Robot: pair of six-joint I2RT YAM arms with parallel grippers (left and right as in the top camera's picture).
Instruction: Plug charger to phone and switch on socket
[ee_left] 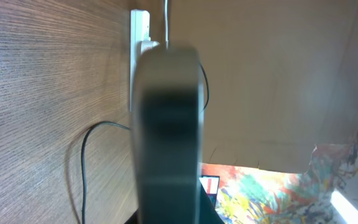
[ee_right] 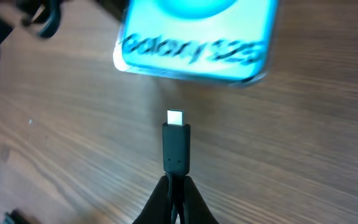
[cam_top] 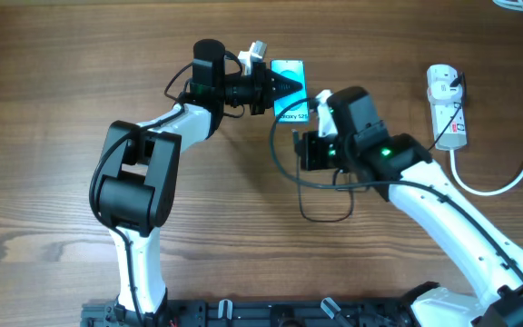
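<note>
The phone [cam_top: 291, 113], turquoise screen with dark text at its near end, is held up above the table's middle back. My left gripper [cam_top: 282, 89] is shut on it; in the left wrist view the phone [ee_left: 166, 124] is a blurred dark slab seen edge-on. My right gripper [cam_top: 306, 138] is shut on the charger just behind its plug [ee_right: 176, 146]. The silver tip [ee_right: 175, 116] points at the phone's near edge [ee_right: 194, 37], a short gap away. My right fingers [ee_right: 176, 190] pinch the black cable. The white socket [cam_top: 446, 104] lies at the far right; it also shows in the left wrist view [ee_left: 140, 31].
The black charger cable loops on the wood in front of my right gripper [cam_top: 325, 207] and runs to the socket. A thick white cord [cam_top: 507, 182] curves along the right edge. The cable also crosses the wood in the left wrist view [ee_left: 82, 155].
</note>
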